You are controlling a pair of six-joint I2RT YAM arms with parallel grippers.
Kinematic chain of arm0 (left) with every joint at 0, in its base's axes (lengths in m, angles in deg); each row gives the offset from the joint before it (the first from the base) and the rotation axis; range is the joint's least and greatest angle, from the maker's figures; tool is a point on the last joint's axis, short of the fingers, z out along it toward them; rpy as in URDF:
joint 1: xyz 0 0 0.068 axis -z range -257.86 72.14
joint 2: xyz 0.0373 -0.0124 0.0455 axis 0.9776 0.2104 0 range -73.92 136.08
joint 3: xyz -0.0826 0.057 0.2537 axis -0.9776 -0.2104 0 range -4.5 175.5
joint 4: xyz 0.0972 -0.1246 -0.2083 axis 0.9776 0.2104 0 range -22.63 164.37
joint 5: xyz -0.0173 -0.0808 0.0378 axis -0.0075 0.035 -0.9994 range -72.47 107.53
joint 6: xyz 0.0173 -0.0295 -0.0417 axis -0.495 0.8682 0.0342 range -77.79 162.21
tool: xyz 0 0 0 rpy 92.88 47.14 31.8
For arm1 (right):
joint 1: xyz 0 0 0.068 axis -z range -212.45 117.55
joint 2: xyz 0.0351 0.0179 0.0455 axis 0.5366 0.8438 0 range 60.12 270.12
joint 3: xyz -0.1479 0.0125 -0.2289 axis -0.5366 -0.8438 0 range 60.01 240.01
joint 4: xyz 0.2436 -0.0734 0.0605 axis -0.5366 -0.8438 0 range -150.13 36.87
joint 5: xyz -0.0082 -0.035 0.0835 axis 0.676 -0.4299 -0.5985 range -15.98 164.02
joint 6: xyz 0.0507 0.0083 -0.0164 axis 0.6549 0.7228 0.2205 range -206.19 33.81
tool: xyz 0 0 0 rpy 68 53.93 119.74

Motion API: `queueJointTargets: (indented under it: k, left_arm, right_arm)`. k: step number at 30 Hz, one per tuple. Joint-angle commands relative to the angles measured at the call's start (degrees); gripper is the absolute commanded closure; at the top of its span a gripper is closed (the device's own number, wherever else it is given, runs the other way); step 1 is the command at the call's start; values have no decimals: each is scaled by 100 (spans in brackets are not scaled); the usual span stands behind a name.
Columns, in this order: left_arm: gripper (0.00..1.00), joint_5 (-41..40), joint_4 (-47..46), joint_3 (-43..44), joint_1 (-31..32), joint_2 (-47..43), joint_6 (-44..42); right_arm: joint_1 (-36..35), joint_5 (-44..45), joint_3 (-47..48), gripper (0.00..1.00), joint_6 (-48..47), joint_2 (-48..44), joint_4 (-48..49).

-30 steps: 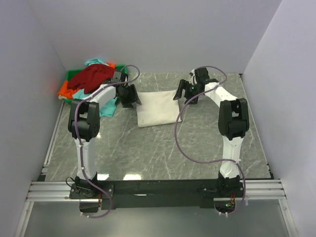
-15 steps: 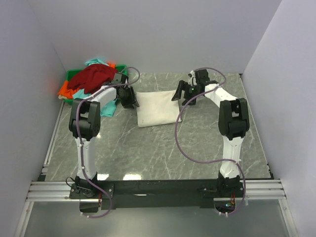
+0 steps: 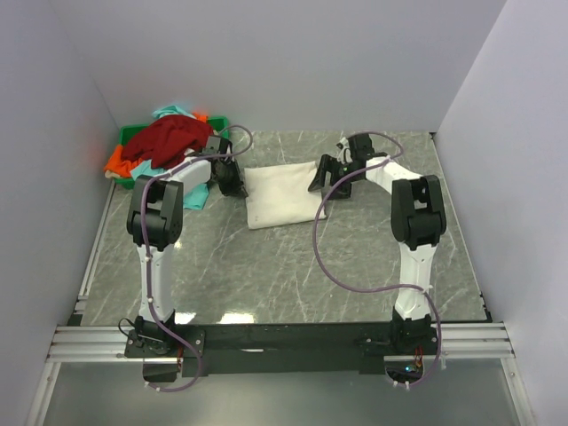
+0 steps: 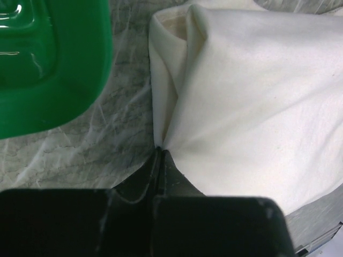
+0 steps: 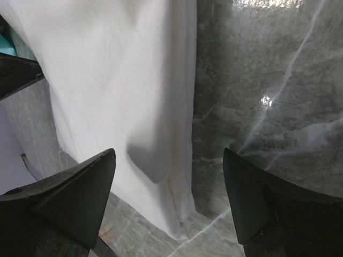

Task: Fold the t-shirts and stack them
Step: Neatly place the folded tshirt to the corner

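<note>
Grey marble-patterned tabletop between pale walls carries the work. One cream-white cloth t-shirt lies just right of the green plastic bin, partly folded into a rough rectangle; it looks unfinished. Three more are heaped in and over that bin: one dark red t-shirt, one teal t-shirt and one orange t-shirt. None of these is folded, so no stack exists yet. The left gripper is pinched tight on the cream shirt's bin-side edge. The right gripper is at the edge farthest from the bin, spread wide over the cloth and holding nothing.
</note>
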Motion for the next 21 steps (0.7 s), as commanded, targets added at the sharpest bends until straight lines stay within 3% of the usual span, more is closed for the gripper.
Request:
queueJointTargets:
  k: [1,9,15,21]
  left_arm:
    - [100,-162,7,-147,6,30,-82]
    - [100,-48,-169,-455,6,-58,-73]
    - [100,5,-265,-561,6,-146,-100]
    - [100,110,-397,-684,6,-198,-91]
  right_arm:
    - [47,-190,121,13,1,220,230]
    - [-94,-304,262,19,98,563,212]
    - [-217,-392,350,30,177,765,265]
    - [-287,-445,376,55,256,818,344]
